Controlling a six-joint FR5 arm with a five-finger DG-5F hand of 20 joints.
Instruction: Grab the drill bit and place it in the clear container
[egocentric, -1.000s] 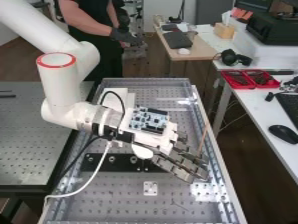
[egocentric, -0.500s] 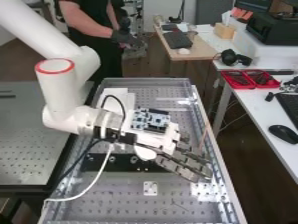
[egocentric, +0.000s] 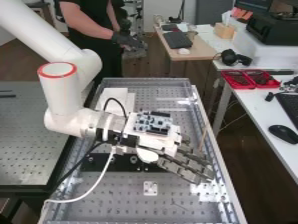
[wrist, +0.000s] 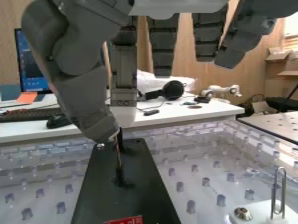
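Over the perforated bench in the high view is the hand (egocentric: 187, 164), its fingers extended toward the right rail. The wrist view shows the hand (wrist: 124, 70) open, fingers nearly straight and spread, with the thumb pointing down beside them. Just past the thumb tip a thin dark and copper-coloured rod, likely the drill bit (wrist: 119, 159), stands upright on a black plate (wrist: 126, 200); whether the thumb touches it, I cannot tell. In the high view the black plate (egocentric: 100, 162) lies partly under the wrist, with round fittings along it. I cannot make out a separate clear container.
A thin brown stick (egocentric: 203, 138) slants up behind the fingers. Small white plates (egocentric: 151, 188) are on the bench, a metal loop (wrist: 278, 190) rises near the black plate, and a side rail (egocentric: 216, 165) runs along the right. Beyond lies a desk with red trays (egocentric: 238, 80).
The hand has shifted slightly to the right in the high view, and its fingers look about the same as before. The arm's red-ringed joint sits a little lower in that view.
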